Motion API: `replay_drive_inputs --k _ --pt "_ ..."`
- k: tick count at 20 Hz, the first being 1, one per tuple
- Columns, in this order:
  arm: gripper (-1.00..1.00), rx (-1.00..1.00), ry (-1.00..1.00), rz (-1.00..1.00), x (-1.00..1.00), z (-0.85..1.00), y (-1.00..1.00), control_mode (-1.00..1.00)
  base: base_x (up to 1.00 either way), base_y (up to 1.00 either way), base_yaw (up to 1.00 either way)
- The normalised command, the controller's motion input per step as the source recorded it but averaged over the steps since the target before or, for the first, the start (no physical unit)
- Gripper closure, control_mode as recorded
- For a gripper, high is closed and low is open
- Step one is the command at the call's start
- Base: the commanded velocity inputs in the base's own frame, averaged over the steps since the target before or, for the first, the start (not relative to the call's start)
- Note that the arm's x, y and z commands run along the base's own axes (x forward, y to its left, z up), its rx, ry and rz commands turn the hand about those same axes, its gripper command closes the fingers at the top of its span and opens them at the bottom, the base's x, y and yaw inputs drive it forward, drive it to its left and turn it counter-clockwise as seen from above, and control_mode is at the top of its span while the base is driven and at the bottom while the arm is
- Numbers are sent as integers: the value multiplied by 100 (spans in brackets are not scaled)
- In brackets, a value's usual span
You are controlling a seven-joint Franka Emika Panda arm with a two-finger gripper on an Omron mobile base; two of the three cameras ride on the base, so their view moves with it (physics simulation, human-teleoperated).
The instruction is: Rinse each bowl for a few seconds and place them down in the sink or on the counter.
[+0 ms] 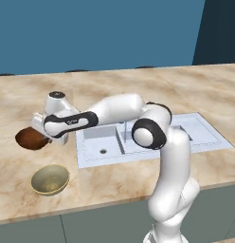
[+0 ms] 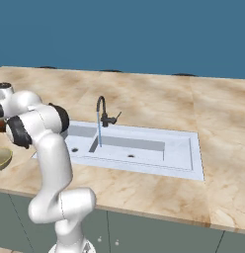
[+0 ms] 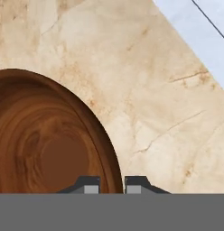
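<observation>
Nearest the front edge of the surface [image 1: 138, 185], at the left, the pale olive-gold bowl [image 1: 49, 180] sits upright on the beige marble, apart from everything else. In the right base view only a sliver of it shows at the left edge, behind the arm.

Just beyond it, farther left and back, the dark reddish-brown bowl [image 1: 31, 138] rests on the surface. The gripper [image 3: 112, 185] has reached out over the surface to this bowl's right rim. In the hand view the two dark fingertips straddle the rim, one inside the wood-grained hollow and one outside over the marble, so the jaws are clamped together on the rim of the reddish-brown bowl [image 3: 46, 144].

To the right of both bowls lies the white two-basin sink [image 2: 183, 153], set into the surface, with a small round drain in each basin. The robot's elbow hangs over its right basin in the left base view. At the sink's far edge stands the dark curved faucet [image 2: 101, 109], and a thin blue stream of water [image 2: 99, 129] falls from its spout into the sink.

Beyond the surface rises a plain blue wall [image 2: 144, 34].
</observation>
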Motion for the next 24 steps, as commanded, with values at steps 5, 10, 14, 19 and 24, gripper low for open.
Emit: replay_drive_inputs --k 5,10,14,19,24 --pt "100 0 0 -18 -21 27 -79 -100 0 0 0" --pt "100 -1 0 -13 -29 31 -70 -100 0 0 0" --pt "100 -3 0 -15 -32 28 -58 -100 0 0 0" --pt "100 -7 0 -16 -26 13 -61 -100 0 0 0" --pt "100 -10 0 -19 -20 5 -56 -100 0 0 0"
